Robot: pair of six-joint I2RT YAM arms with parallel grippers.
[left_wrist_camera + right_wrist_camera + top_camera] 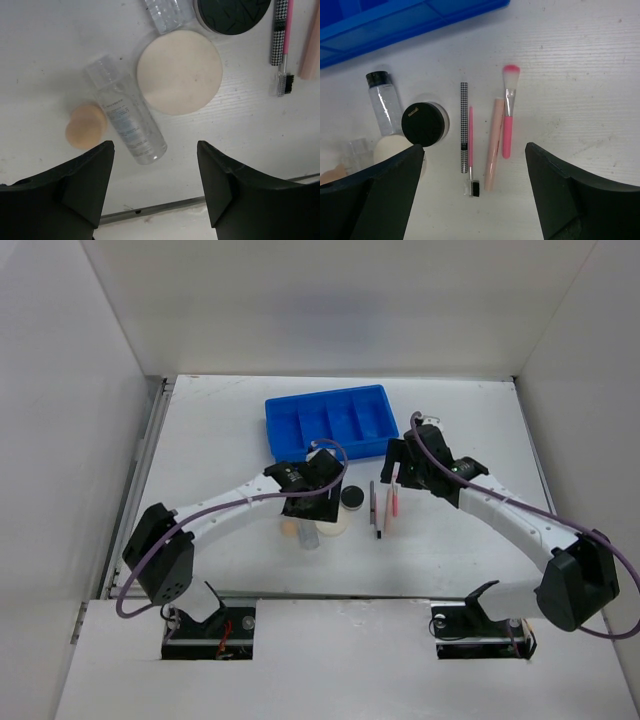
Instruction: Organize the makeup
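Left end effector (154, 165) above clear bottle (127, 117) beside tan sponge (85, 126)

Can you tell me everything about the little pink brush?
The pink brush lies flat on the white table. It has fluffy bristles, white low down and pink at the tip, a shiny silver collar, and a smooth pink handle that looks like plastic. Its bristles point toward the blue tray. The handle lies alongside a peach stick and seems to touch it.
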